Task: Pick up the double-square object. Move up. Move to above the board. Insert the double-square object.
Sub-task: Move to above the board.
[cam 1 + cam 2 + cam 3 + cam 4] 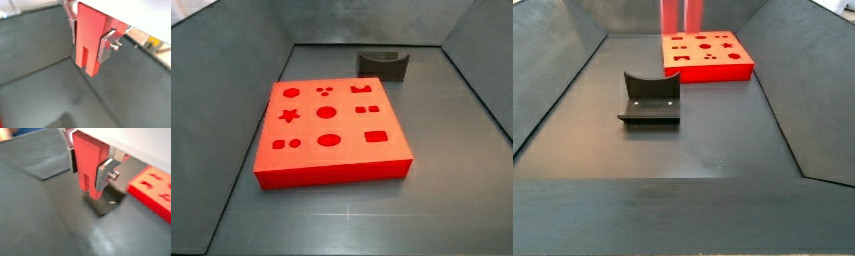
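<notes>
My gripper (89,42) is shut on the double-square object (88,45), a narrow red peg with two bars at its lower end, held upright between the silver fingers (107,47). Both wrist views show this grip (88,170). The peg hangs well above the floor. In a side view its lower part (673,15) shows at the top edge, by the board's far left side. The board (331,130) is a large flat red block with shaped holes. It also shows in a side view (707,55) and in a wrist view (152,188), off to one side of the peg.
The dark fixture (651,97) stands on the grey floor beyond the board's end (382,63). Sloping grey walls (225,60) enclose the floor on all sides.
</notes>
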Controlling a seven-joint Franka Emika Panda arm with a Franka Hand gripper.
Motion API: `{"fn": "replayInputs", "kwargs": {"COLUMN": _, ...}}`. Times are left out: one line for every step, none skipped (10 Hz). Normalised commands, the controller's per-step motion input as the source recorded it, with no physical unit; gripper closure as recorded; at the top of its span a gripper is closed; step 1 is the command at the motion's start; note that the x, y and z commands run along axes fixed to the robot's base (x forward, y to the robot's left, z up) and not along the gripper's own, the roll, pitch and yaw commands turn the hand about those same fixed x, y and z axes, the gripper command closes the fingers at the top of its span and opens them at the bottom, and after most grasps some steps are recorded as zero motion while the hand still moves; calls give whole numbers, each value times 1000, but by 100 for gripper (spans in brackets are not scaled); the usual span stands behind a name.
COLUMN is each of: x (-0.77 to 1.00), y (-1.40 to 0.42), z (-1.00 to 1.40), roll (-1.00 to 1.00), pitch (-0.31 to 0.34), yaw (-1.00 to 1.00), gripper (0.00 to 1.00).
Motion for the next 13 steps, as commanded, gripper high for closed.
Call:
{"fn": "replayInputs", "kwargs": {"x": -149, "y": -1000, "z": 139, "roll": -30, "pitch": 267, "yaw": -941, "gripper": 100}}
{"fn": "replayInputs", "kwargs": {"x": -153, "y": -1000, "z": 138, "roll": -67, "pitch": 170, "yaw": -683, "gripper": 100}}
{"fn": "replayInputs", "kwargs": {"x": -152, "y": -1000, "z": 138, "roll": -27, "pitch": 86, "yaw": -366, "gripper": 100}}
{"fn": "replayInputs", "kwargs": {"x": -155, "y": -1000, "z": 139, "roll": -11, "pitch": 47, "yaw": -196, "gripper": 100}}
{"fn": "replayInputs", "kwargs": {"x": -159, "y": -1000, "z": 140, "roll": 4, "pitch": 28, "yaw": -57, "gripper": 100}}
{"fn": "replayInputs", "kwargs": {"x": -158, "y": -1000, "z": 142, "roll": 19, "pitch": 18, "yaw": -39, "gripper": 100}}
{"fn": "replayInputs", "kwargs": {"x": -160, "y": -1000, "z": 143, "roll": 31, "pitch": 14, "yaw": -10, "gripper": 100}}
{"fn": "replayInputs", "kwargs": {"x": -161, "y": -1000, "z": 144, "roll": 32, "pitch": 13, "yaw": -6, "gripper": 100}}
{"fn": "replayInputs", "kwargs": {"x": -165, "y": -1000, "z": 144, "roll": 30, "pitch": 5, "yaw": 0, "gripper": 100}}
{"fn": "replayInputs", "kwargs": {"x": -166, "y": -1000, "z": 146, "roll": 26, "pitch": 6, "yaw": 0, "gripper": 100}}
{"fn": "replayInputs", "kwargs": {"x": -168, "y": -1000, "z": 148, "roll": 16, "pitch": 8, "yaw": 6, "gripper": 100}}
{"fn": "replayInputs", "kwargs": {"x": -168, "y": -1000, "z": 150, "roll": 6, "pitch": 11, "yaw": 8, "gripper": 100}}
{"fn": "replayInputs", "kwargs": {"x": -171, "y": -1000, "z": 154, "roll": 0, "pitch": 9, "yaw": 7, "gripper": 100}}
